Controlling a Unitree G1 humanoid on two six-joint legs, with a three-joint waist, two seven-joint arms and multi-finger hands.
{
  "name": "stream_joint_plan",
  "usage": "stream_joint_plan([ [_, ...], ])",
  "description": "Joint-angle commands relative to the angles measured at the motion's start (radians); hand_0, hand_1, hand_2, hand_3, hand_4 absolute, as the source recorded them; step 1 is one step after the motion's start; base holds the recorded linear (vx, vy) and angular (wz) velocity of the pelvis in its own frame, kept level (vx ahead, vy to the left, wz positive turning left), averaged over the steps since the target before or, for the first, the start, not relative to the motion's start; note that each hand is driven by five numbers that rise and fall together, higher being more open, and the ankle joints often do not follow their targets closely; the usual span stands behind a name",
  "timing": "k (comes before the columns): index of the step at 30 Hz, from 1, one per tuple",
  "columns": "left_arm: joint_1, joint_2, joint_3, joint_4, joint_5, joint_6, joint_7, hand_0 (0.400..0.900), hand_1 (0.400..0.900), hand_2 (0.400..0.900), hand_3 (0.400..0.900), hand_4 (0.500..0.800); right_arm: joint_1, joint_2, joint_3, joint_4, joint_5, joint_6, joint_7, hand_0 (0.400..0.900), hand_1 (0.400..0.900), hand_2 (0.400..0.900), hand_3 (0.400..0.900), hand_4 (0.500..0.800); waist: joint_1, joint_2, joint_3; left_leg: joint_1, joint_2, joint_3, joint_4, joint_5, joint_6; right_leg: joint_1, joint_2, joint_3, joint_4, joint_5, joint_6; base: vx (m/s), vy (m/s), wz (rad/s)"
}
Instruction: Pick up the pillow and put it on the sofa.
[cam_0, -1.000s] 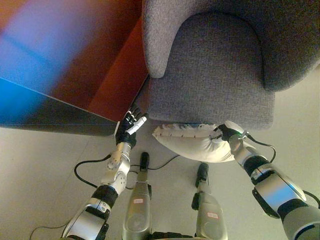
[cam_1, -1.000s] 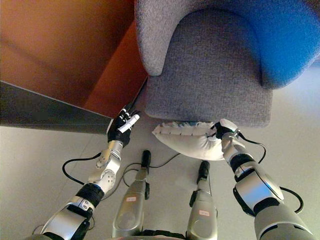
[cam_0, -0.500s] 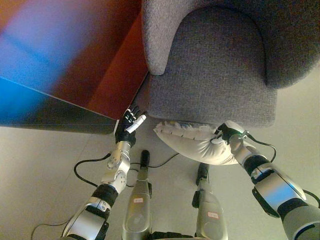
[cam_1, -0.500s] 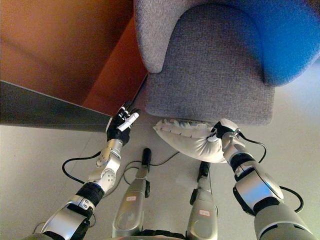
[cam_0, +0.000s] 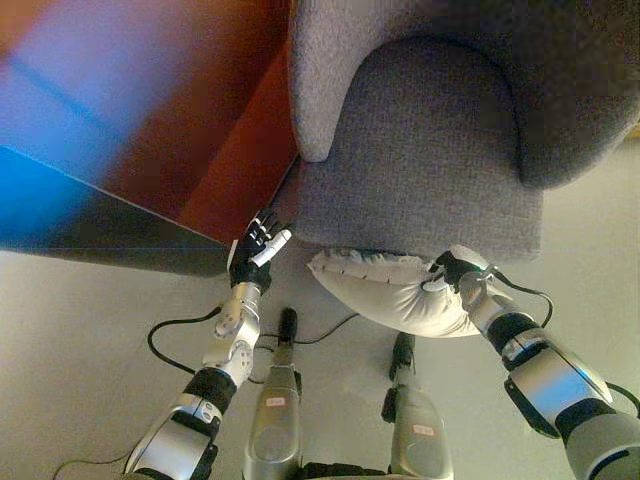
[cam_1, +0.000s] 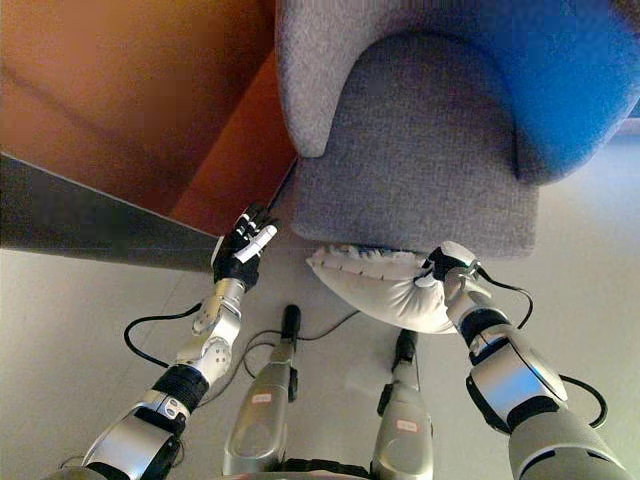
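One pillow (cam_0: 395, 297), cream-white with a puckered seam along its far edge, hangs in front of the near edge of the grey sofa (cam_0: 430, 170), low against the seat front and above the pale floor (cam_0: 90, 320); it is not yet on the cushion. Right hand (cam_0: 455, 275) is clenched on the pillow's right end, fingers curled into the fabric, which bunches around them. Left hand (cam_0: 257, 255) sits apart to the left, near the sofa's left front corner, fingers straight and relaxed, holding nothing and clear of the pillow. Handling judgement: the pillow looks light and very soft; it sags away from the single grip point and its free left end droops, so it will fold and swing rather than hold shape. Cloth cover seems to give fair purchase, not slippery, nothing fragile. Best hold is probably a deep pinch of the corner or end, as now, or a second hold by the left hand under the drooping end to keep it level while lifting over the seat edge. Risk is the hanging end catching on the seat front. View differences: right eye view shows more of the sofa's right arm and the floor beside it; left eye view shows a wider stretch of the orange-brown wall panel (cam_1: 130, 110) at far left. Both show the grasp equally.
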Motion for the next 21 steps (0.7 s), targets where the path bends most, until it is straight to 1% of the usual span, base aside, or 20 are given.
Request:
stream_joint_plan([
  [1,-0.050,0.037,0.011,-0.048,0.011,-0.059,-0.008,0.900,0.900,0.900,0.900,0.800,-0.031,-0.092,0.023,-0.098,-0.015,-0.015,0.010,0.400,0.400,0.400,0.400,0.500,0.023,-0.074,-0.038,0.042,0.003,0.020,0.044,-0.127,0.020,-0.049,-0.076,0.043,0.066,0.004,0.048,0.09,-0.029,0.03],
  [6,-0.010,0.033,0.027,-0.026,0.032,-0.026,0.001,0.900,0.900,0.900,0.900,0.800,0.036,-0.096,0.009,-0.163,-0.028,0.007,0.028,0.400,0.400,0.400,0.400,0.500,0.019,-0.090,-0.102,0.105,0.013,0.029,0.017,-0.129,0.016,0.016,-0.069,0.036,0.048,-0.008,0.049,0.10,-0.022,0.01],
  [11,0.045,0.027,0.048,-0.008,0.054,0.001,0.010,0.900,0.900,0.900,0.900,0.800,0.112,-0.110,-0.008,-0.267,-0.050,0.042,0.068,0.400,0.400,0.400,0.400,0.500,0.011,-0.107,-0.166,0.162,0.023,0.038,0.005,-0.130,0.011,0.077,-0.065,0.034,0.030,-0.014,0.048,0.13,-0.011,-0.03],
  [14,0.086,0.023,0.065,0.004,0.068,0.014,0.006,0.900,0.900,0.900,0.900,0.800,0.163,-0.123,-0.024,-0.305,-0.082,0.040,0.097,0.400,0.400,0.400,0.400,0.500,0.010,-0.113,-0.211,0.197,0.028,0.047,-0.011,-0.127,0.009,0.115,-0.063,0.029,0.012,-0.013,0.049,0.16,0.010,-0.05],
  [21,0.180,0.029,0.105,0.017,0.093,0.064,-0.017,0.900,0.900,0.900,0.900,0.800,0.264,-0.184,-0.079,-0.441,-0.160,0.051,0.206,0.400,0.400,0.400,0.400,0.500,0.006,-0.119,-0.317,0.273,0.037,0.070,-0.042,-0.122,0.005,0.189,-0.066,0.007,-0.008,-0.013,0.054,0.15,0.028,-0.01],
])
